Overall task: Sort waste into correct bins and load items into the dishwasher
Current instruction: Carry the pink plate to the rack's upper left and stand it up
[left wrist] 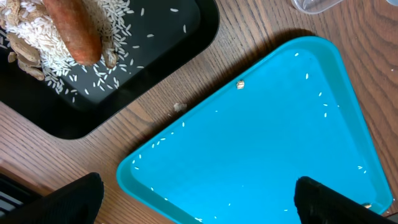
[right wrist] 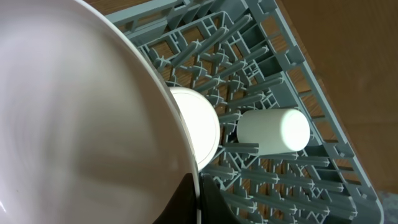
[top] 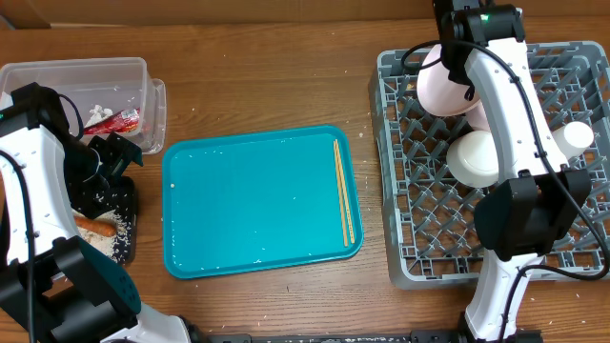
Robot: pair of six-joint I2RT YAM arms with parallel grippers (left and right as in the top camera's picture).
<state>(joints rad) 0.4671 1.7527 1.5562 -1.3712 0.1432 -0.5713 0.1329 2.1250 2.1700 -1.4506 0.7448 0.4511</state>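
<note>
Pale and wide, the large plate (right wrist: 81,112) sits just left of the right pincer (right wrist: 196,202), whose jaws are clamped on its rim. It is held over the far end of the grey dish rack (right wrist: 292,62), apparently not yet seated between the pegs. Just beyond the pincer a white round dish (right wrist: 199,124) and the white cup (right wrist: 273,130) lie in the rack.

Loading looks nearly done: after this plate, only the chopsticks (top: 343,191) remain, on the teal tray (top: 257,200). The left pincer (left wrist: 199,208) is spread wide and empty above that tray's corner. Ahead of it the black tray (left wrist: 155,56) holds the sausage (left wrist: 74,28) and pale crumbs (left wrist: 37,37). The red wrapper (top: 124,120) and tissue (top: 98,114) lie in the clear tub (top: 57,81) — sorting appears finished.
</note>
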